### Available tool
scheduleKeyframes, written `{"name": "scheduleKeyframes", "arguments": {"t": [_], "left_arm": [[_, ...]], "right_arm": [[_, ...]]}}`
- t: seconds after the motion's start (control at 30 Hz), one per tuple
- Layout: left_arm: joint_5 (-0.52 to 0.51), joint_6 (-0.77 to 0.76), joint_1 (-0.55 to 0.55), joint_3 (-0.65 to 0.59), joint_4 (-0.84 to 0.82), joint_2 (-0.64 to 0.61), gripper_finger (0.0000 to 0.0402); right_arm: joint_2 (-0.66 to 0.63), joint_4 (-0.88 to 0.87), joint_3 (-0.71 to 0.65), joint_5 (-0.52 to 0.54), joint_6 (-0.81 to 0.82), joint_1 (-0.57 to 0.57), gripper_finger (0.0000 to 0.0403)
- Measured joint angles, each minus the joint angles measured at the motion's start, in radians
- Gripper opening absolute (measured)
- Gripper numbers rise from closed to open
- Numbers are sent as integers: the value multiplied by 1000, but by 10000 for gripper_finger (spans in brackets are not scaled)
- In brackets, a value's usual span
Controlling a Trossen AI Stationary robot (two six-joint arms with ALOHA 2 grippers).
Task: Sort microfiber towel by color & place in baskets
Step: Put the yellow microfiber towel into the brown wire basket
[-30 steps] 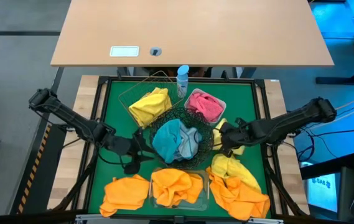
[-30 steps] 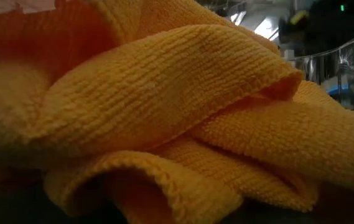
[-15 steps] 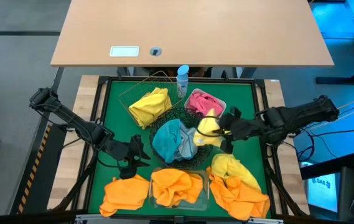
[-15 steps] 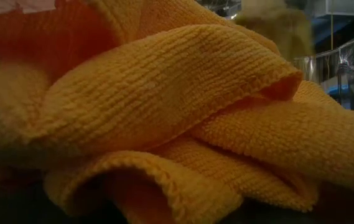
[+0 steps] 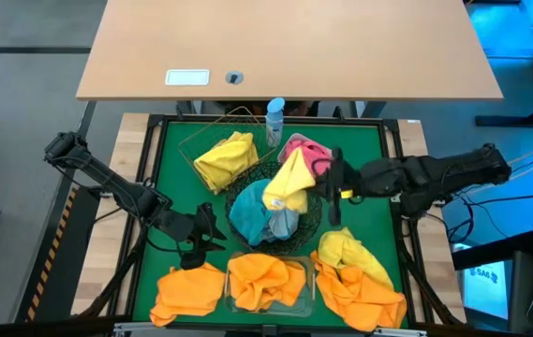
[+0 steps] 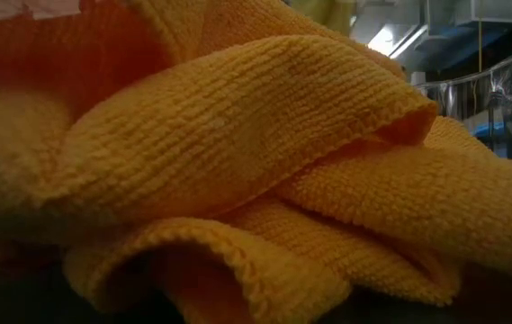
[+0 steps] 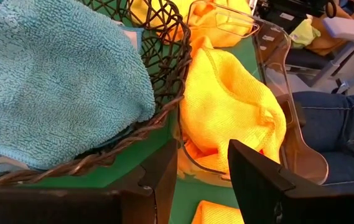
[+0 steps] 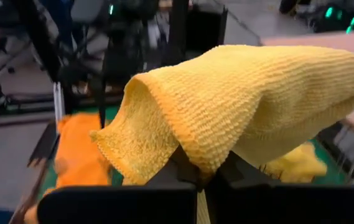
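right arm stretched across counter, right gripper (image 5: 328, 187) jaws pinched tight on yellow towel (image 5: 290, 182), held up over black bowl (image 5: 309, 213). left arm bent low, left gripper (image 5: 200, 233) jaws partly open, empty, beside bowl near orange towel (image 5: 266, 279).
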Motion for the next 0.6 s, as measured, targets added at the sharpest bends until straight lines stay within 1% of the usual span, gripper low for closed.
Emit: {"name": "scheduleKeyframes", "arguments": {"t": [0.2,0.37,0.47,0.6], "left_arm": [[0,0,0,0,2,0,136],[0,0,0,0,4,0,136],[-4,0,0,0,5,0,136],[-9,2,0,0,5,0,136]], "right_arm": [[25,125,0,-128,-60,-115,5],[67,231,0,-212,-62,-204,5],[101,282,0,-245,-63,-253,5],[156,361,0,-258,-64,-317,5]]}}
